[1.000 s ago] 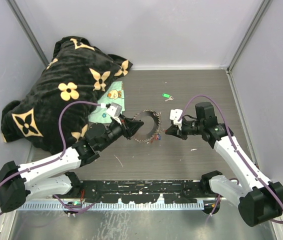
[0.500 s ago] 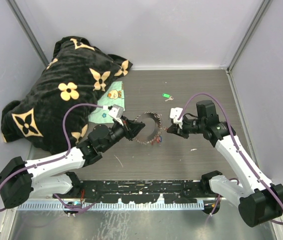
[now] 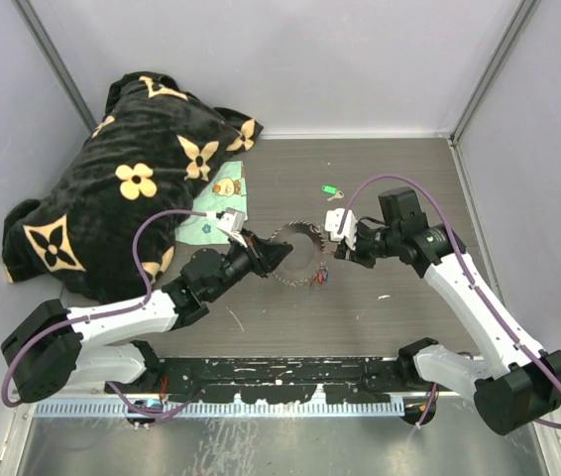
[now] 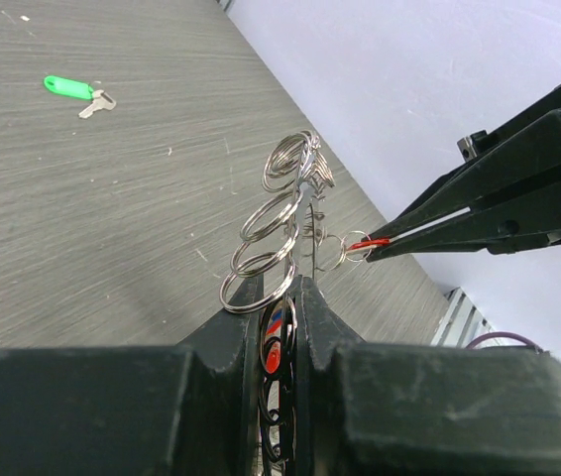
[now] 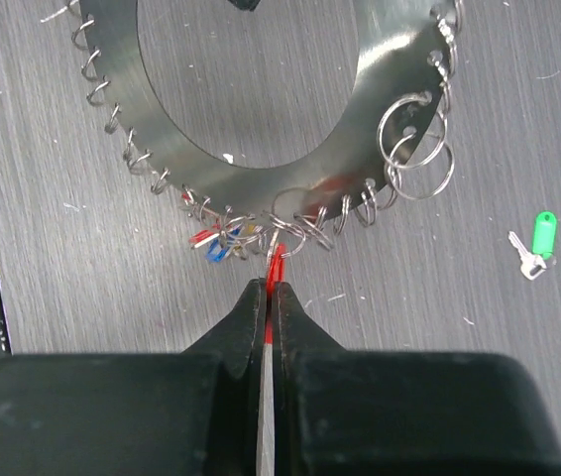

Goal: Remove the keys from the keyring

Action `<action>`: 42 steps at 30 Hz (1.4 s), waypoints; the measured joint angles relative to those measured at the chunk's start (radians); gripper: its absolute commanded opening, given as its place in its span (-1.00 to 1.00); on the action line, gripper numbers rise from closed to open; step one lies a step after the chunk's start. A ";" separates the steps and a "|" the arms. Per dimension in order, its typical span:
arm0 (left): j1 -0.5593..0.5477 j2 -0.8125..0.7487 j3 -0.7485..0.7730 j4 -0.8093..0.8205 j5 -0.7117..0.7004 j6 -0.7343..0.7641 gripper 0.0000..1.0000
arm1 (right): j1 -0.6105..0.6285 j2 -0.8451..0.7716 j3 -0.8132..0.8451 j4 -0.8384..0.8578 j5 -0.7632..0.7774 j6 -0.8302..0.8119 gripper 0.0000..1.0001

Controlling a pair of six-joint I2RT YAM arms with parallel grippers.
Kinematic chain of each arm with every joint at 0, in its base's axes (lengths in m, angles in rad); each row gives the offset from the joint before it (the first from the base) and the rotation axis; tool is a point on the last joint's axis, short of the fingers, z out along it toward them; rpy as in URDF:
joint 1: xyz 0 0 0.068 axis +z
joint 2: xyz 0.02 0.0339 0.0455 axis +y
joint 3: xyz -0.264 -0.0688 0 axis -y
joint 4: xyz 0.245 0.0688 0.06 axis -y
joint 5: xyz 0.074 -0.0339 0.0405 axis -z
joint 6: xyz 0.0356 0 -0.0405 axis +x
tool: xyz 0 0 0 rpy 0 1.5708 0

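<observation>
Dark wood-grain desk (image 3: pixel 390 327) sits inside pale grey walls, with a black plush cushion (image 3: pixel 132 169) patterned in tan flowers heaped at its far left corner. Your left jaws are clamped on the near-left rim of the keyring (image 3: pixel 303 230), holding that flat metal ring, fringed with small split rings, tilted near the middle of the desk. Your right jaws are closed on the red tag (image 5: pixel 277 264) of one key, whose split ring hooks the keyring's edge. More keys (image 5: pixel 219 242), tagged red, blue and yellow, hang just beside it. A green-tagged key (image 3: pixel 330 190) lies loose on the desk farther back, apart from the ring.
</observation>
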 measured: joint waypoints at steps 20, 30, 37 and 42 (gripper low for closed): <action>-0.005 -0.091 -0.080 -0.028 -0.002 -0.066 -0.07 | 0.080 0.049 0.182 -0.183 0.163 -0.007 -0.99; -0.005 -0.273 -0.113 -0.203 -0.039 -0.065 0.02 | 0.079 0.039 0.134 -0.179 0.158 0.025 -0.99; -0.007 -0.301 -0.129 -0.217 0.048 -0.047 0.00 | 0.060 0.001 0.096 -0.179 0.147 0.026 -0.99; -0.072 -0.271 -0.120 -0.206 0.112 0.025 -0.01 | 0.027 -0.015 0.096 -0.177 0.092 0.030 -0.99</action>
